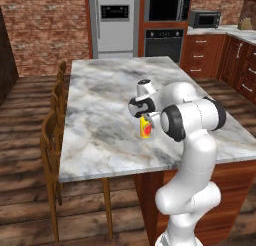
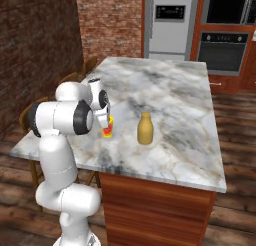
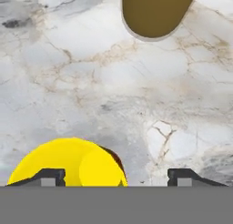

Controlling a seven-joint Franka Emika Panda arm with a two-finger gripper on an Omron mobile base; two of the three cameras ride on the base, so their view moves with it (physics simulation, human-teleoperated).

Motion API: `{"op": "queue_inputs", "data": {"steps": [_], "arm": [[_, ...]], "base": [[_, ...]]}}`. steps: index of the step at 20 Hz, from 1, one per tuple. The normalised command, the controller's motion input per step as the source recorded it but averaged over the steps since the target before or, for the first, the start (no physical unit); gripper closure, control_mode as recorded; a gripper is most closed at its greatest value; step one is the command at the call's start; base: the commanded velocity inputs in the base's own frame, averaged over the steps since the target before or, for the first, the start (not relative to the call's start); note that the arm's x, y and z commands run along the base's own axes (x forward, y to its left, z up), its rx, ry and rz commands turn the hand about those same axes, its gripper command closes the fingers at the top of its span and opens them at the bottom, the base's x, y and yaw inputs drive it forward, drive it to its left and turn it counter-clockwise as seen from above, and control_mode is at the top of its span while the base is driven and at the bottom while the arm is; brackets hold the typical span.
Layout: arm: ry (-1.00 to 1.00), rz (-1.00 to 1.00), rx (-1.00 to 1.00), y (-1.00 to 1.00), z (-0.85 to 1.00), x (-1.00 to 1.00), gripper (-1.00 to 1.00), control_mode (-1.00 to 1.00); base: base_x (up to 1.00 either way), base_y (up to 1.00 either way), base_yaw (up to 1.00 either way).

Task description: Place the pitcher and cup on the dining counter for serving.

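Small bright yellow cup with red marking (image 2: 107, 127) stands on the grey-white veined marble surface (image 1: 100, 115), near the mustard-yellow bottle-shaped pitcher (image 2: 145, 128). Jaws spread wide, holding nothing. I judge placement done; next, lift clear.

The dining counter (image 2: 170, 95) has a smooth veined marble top; the pitcher (image 2: 145, 129) looks matt, the cup (image 3: 68, 164) glossy.

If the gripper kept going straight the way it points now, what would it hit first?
The open gripper points down at the dining counter, directly over the cup. Its fingers straddle only one side wall of the cup, which sits off-centre toward one finger, so it would probably meet the cup's rim or the marble first; depth is unclear.
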Motion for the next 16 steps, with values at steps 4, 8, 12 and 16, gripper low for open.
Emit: {"op": "queue_inputs", "data": {"steps": [4, 8, 12, 16], "arm": [[-0.13, -0.02, 0.00, 0.00, 0.78, -0.69, -1.00, -1.00], [-0.26, 0.00, 0.00, 0.00, 0.84, -0.97, -1.00, -1.00], [-0.37, 0.00, 0.00, -0.01, 0.70, -1.00, -1.00, -1.00], [-0.39, 0.00, 0.00, -0.04, 0.34, -1.00, -1.00, -1.00]], "base": [[0.00, 0.00, 0.00], [0.00, 0.00, 0.00], [0.00, 0.00, 0.00], [0.00, 0.00, 0.00]]}}
